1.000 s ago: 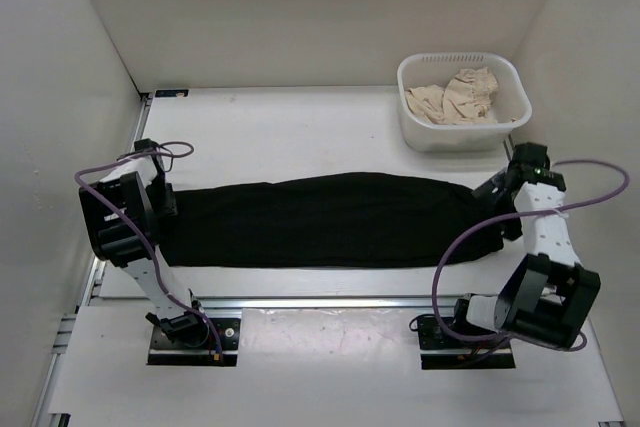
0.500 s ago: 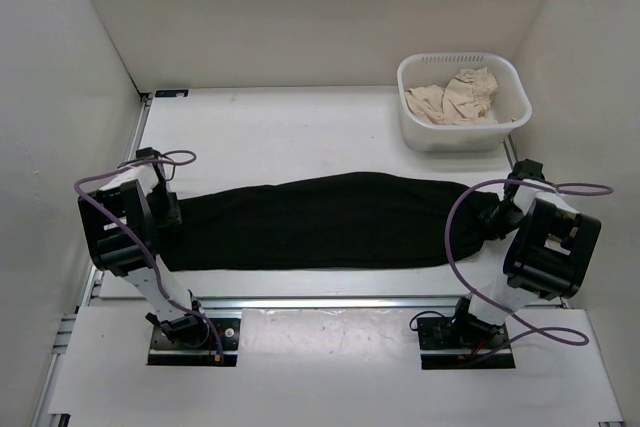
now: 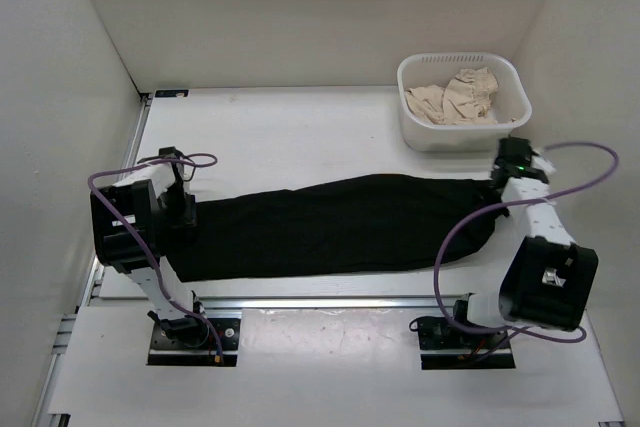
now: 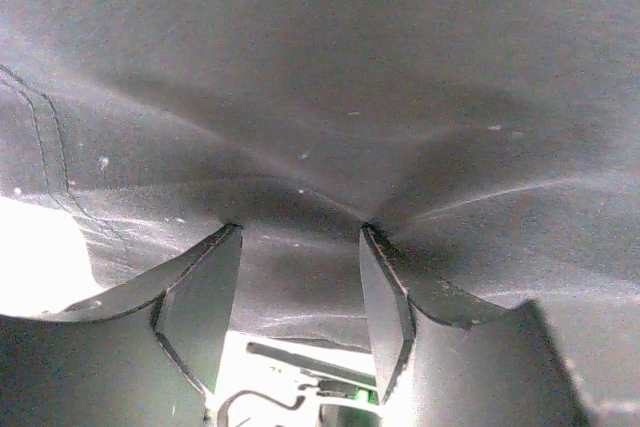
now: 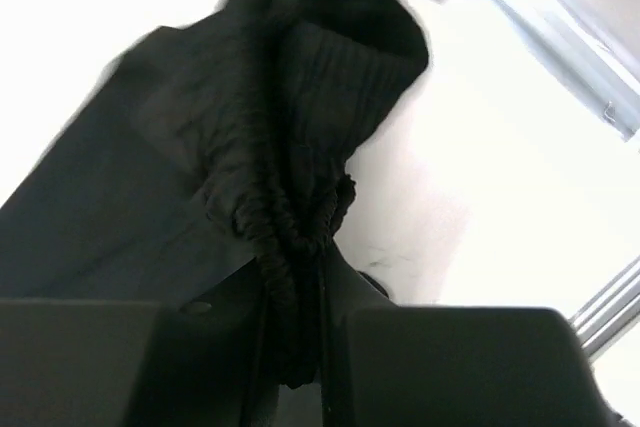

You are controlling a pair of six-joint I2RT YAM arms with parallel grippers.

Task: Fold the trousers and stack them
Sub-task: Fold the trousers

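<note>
right gripper (image 5: 295, 282) clamped on one bunched end of the trousers (image 3: 330, 222), left gripper (image 4: 298, 232) part open over the other. Trousers lie stretched just in front of the laundry basket (image 3: 460, 139), running left from it. We reckon the fold is starting; next, carry one end over the other.

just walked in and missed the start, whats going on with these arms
One of the two robot arms holds the black trousers stretched across the table. The right gripper is clamped on the gathered waistband; the left gripper is part open over the other end. The trousers are at full length, not yet folded over. A beige cloth sits in the basket.
</note>
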